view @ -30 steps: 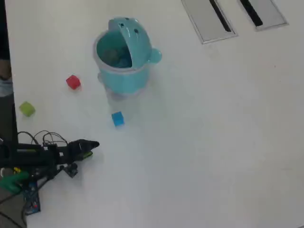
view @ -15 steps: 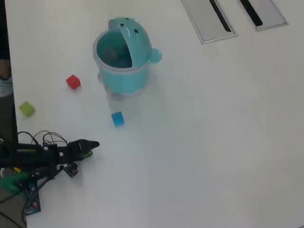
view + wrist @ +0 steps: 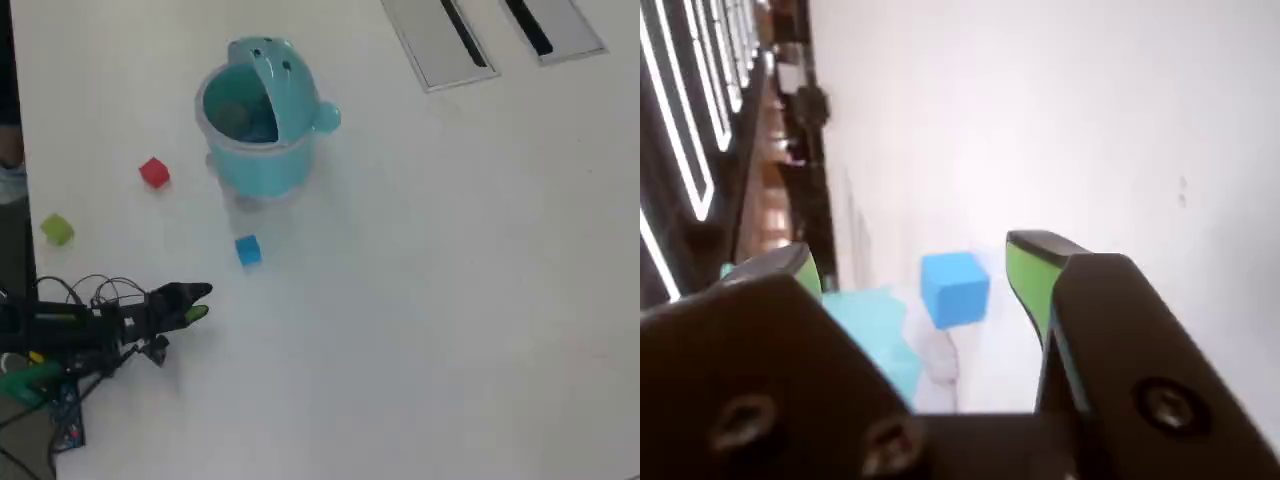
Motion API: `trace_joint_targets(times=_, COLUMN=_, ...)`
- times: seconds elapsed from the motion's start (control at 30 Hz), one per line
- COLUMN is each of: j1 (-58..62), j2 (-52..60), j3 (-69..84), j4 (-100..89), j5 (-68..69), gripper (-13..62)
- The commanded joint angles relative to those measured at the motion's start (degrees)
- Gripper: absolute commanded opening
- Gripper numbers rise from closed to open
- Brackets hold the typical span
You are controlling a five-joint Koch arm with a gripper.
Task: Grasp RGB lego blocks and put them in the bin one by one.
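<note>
Three scattered blocks [image 3: 153, 172]; upright, seemingly open bin [image 3: 262, 150]

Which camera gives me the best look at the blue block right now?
The wrist view: the blue block sits large and centred ahead, between the open gripper jaws. The overhead view shows it only as a tiny square, but places it below the bin.

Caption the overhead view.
Open gripper near blue block; red and green blocks beside teal bin.
</note>
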Motion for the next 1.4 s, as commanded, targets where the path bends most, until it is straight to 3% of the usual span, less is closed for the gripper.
trace_joint_targets(times=0.0, j1=-0.09, j2=3.52, j3=3.6, j4=-10.2, j5=-2.72, gripper=32.6)
trace_joint_targets(times=0.3, j1=-1.58, j2=3.52, j3=1.23, j4=-22.15, j5=-14.77, gripper=31.9)
trace_joint_targets(times=0.7, j1=-12.57, j2=4.04, j3=-1.85, j4=-36.74, j5=-31.82, gripper=29.4)
trace_joint_targets(times=1.37, j1=-27.42, j2=4.39, j3=-12.48, j4=-29.79, j5=-59.77, gripper=30.0)
